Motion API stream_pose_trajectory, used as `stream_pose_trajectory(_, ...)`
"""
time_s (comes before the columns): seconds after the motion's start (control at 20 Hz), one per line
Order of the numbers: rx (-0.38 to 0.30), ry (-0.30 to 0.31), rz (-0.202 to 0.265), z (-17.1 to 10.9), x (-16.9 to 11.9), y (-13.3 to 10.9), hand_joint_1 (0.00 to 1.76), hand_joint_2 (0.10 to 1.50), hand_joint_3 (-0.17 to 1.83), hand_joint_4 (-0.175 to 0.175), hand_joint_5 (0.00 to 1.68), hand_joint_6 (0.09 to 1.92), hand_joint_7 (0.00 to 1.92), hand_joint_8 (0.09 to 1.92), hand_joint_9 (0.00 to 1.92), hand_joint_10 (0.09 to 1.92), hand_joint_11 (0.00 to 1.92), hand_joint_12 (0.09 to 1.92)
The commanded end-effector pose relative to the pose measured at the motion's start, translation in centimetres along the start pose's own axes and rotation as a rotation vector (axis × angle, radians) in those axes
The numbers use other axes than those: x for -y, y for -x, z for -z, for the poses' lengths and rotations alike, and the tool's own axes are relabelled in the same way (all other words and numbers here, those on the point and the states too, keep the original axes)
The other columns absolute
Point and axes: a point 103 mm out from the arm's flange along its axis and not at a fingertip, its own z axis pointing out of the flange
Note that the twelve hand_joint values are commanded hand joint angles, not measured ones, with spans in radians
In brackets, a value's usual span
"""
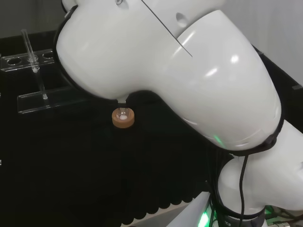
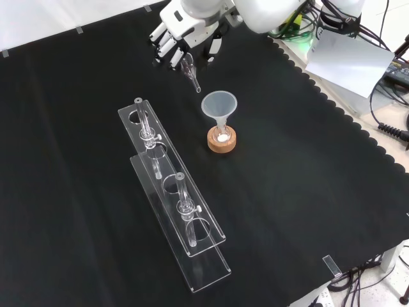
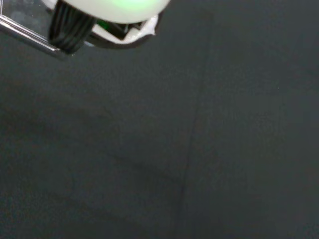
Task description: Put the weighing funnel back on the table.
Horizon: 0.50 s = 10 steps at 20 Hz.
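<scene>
Rack (image 2: 204, 259) of clear plastic, two-tiered, lies nearest in the front view. It runs lengthwise away from the camera over the black cloth of the desk (image 2: 77, 192).

- Near tube (image 2: 186, 208): clear glass, upright in one of the rack's holes.
- Far tube (image 2: 146, 128): clear glass, upright toward the rack's far end.
- Cork ring (image 2: 222, 142): stands on the cloth to the right of the rack's far end and apart from it.
- Small flask (image 2: 222, 132): seated in the cork ring, with something white at its bottom.
- Funnel (image 2: 219, 103): cone-shaped, mouth up, stem down in the small flask.
- Weighing funnel (image 2: 189, 67): small clear piece held under the hand and clear of the cloth. Its short stem slants down toward the funnel's rim, near it but not touching.
- Hand (image 2: 181, 29): black and white, at the top of the front view, up and left of the funnel. Its fingers (image 2: 163, 46) are bent downward, and the weighing funnel is pinched beneath them.
- Arm link (image 1: 189, 71): large and white, across most of the head view. The cork ring (image 1: 123, 119) shows just under its lower edge, and the rack (image 1: 28, 59) stands at upper left.
- Wrist view: black cloth (image 3: 199, 149) with a faint crease.
</scene>
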Motion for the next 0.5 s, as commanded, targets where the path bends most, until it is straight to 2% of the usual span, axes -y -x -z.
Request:
stream_pose_trajectory(0.05,-0.022,-0.004,0.007,-0.3,-0.2,0.2,1.10,0.67,0.70,0.175,1.19,0.84,0.39,0.63,0.73,0.54,0.37,1.31)
stream_pose_trajectory(0.5,-0.064,-0.026,-0.003,-2.0,-1.0,1.5,1.10,0.67,0.70,0.175,1.19,0.84,0.39,0.63,0.73,0.54,0.37,1.31)
